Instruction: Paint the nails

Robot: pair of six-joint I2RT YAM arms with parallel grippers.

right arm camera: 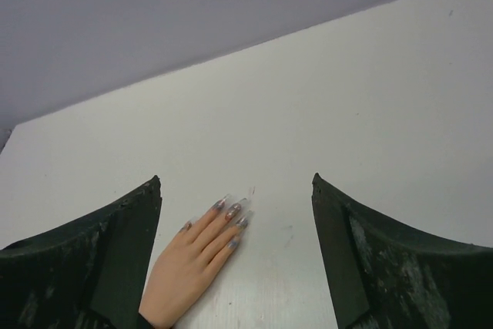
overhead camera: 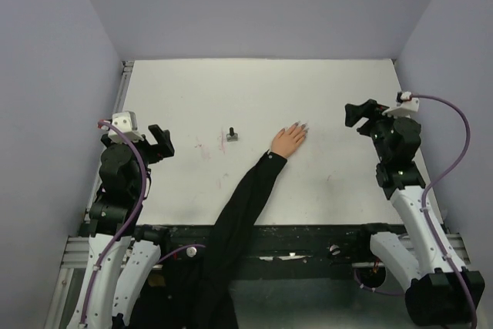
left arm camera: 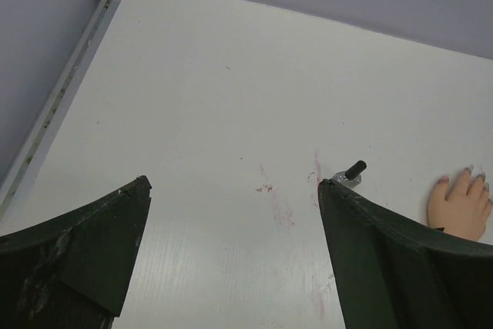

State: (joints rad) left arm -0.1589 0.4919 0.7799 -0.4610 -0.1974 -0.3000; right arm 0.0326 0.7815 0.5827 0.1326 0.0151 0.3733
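- Your left hand is hanging over the left side of the bench, its jaws gaping as wide as they go and gripping nothing
- Your right hand is hovering over the right side, likewise spread wide and carrying nothing
- The fake hand is lying palm down near the middle of the bench, fingers pointing toward the far right, with its black sleeve trailing back over the near edge
- The nails are showing as small greyish-purple tips, fanned out and resting on the bench, framed between the jaws in the right wrist view
- The small dark bottle is standing upright to the left of the fake hand, near it but apart, on your left hand's side
- You are probably dealing with a light, tippy bottle with a slick body; I am judging the cap to be the place to take hold, with the body pinned low
- The fake hand is likely light, and the sleeve soft, so it may be sliding under brush pressure; consider bracing it where the sleeve begins, well off the nails
- The nails are looking tiny and stiff, so a gentle stroke seems to be what you are needing
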